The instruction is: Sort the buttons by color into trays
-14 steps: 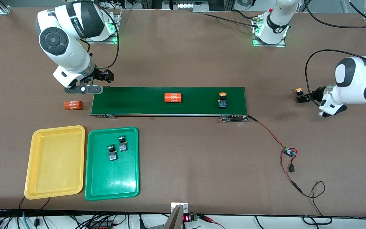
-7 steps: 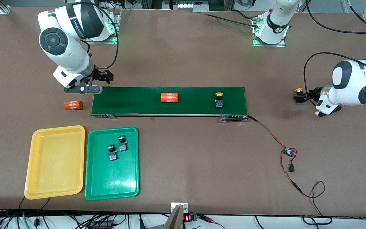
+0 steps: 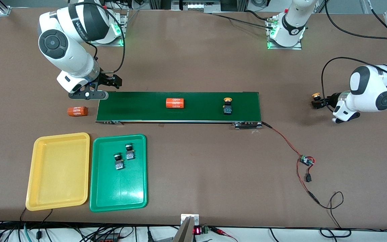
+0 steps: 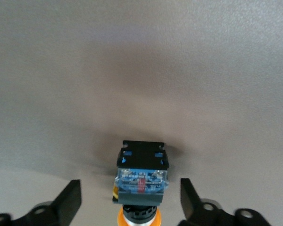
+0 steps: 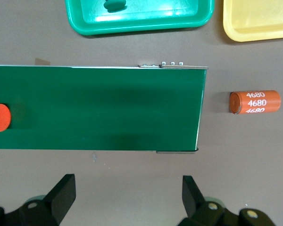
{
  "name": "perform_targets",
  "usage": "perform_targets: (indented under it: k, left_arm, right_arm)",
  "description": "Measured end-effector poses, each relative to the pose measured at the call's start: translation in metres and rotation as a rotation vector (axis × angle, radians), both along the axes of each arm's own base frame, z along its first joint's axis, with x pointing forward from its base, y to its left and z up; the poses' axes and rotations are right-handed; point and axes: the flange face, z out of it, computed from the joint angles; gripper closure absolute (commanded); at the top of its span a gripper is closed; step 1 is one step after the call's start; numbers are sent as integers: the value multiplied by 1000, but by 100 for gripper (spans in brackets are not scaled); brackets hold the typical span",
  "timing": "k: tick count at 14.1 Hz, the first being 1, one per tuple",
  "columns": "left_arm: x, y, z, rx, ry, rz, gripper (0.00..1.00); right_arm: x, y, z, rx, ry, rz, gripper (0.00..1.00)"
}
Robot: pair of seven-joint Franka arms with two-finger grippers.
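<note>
Left end effector point(image 3: 318, 103) is low over the worktop point(image 3: 193, 67) near the edge at the left arm's end, with a yellow-capped button point(image 4: 140, 181) lying between its fingers point(image 4: 70, 200). In the left wrist view the fingers stand apart on both sides of the button's black-and-blue body and do not touch it. Right end effector point(image 3: 87, 95) is over the worktop just beside the conveyor belt point(image 3: 178, 107), at the belt's end toward the right arm; its fingers point(image 5: 63, 193) are spread wide and hold nothing.

On the belt lie a second yellow-capped button point(image 3: 227, 106), toward the left arm's end, and an orange cylinder point(image 3: 175, 103) near the middle. Another orange cylinder point(image 3: 77, 111) lies on the worktop just off the belt's end toward the right arm.

Two trays sit side by side near the worktop's edge closest to the front camera, toward the right arm's end. Two green-capped buttons point(image 3: 123, 156) lie close together in the green tray point(image 3: 118, 198). No button lies in the yellow tray point(image 3: 58, 169)
</note>
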Motion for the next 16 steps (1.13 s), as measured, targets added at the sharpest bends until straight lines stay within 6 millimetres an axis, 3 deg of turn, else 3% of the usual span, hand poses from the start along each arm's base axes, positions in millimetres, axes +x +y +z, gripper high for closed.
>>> perform_targets:
  k: [2, 4, 7, 11, 13, 16]
  left_arm:
    - [0, -2, -3, -2, 5, 4, 78]
    - [1, -8, -2, 17, 18, 35, 98]
    - [8, -23, 9, 48, 27, 43, 100]
    - [32, -70, 63, 93, -40, -54, 100]
    - [46, -109, 97, 130, -104, -132, 100]
    - [68, -197, 147, 170, -222, -288, 100]
  right_arm:
    - [1, -1, 0, 4, 1, -6, 0]
    - [1, -1, 0, 17, 5, -21, 0]
    - [1, 0, -2, 27, 4, -30, 0]
    - [3, 3, -6, 31, -6, -27, 0]
    - [3, 6, -9, 31, -6, -23, 0]
    - [4, 7, -10, 32, -7, -22, 0]
